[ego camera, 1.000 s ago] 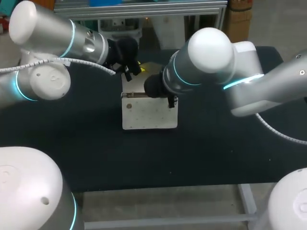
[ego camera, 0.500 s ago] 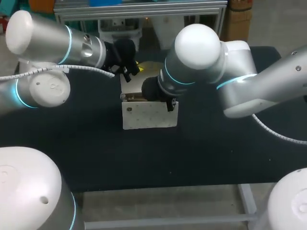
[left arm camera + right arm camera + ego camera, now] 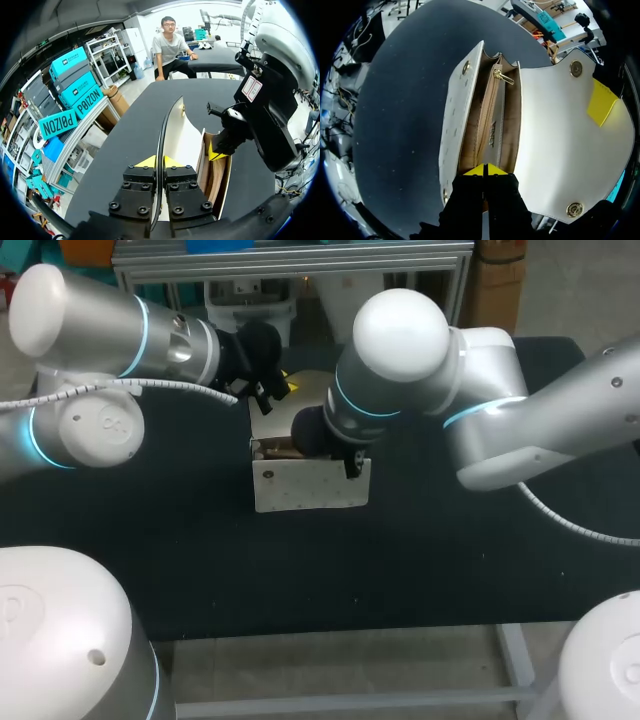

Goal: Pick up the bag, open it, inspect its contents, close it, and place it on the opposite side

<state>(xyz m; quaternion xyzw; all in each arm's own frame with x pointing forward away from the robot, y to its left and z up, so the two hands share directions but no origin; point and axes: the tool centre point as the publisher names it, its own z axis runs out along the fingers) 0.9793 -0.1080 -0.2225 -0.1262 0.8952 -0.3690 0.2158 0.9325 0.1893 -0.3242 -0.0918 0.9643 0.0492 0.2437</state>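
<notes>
Holding bag (image 3: 310, 490) open.
Left end effector (image 3: 159, 162) clamps flap (image 3: 560, 130); right end effector (image 3: 485, 170) closed above interior.

The surface (image 3: 200, 570) is a flat, matt black tabletop that fills most of the head view and runs from one side to the other. Its near edge is straight, and the top shows there as a thin dark slab. Below that edge a pale metal rail (image 3: 350, 702) runs along the front. A pale metal leg (image 3: 517, 660) goes down from under the top near the right end to meet it. At the far right the top ends in a rounded corner. A few tiny pale specks dot the black covering, clearest in the right wrist view. The light is soft and even, and the top gives back only a faint grey sheen.
</notes>
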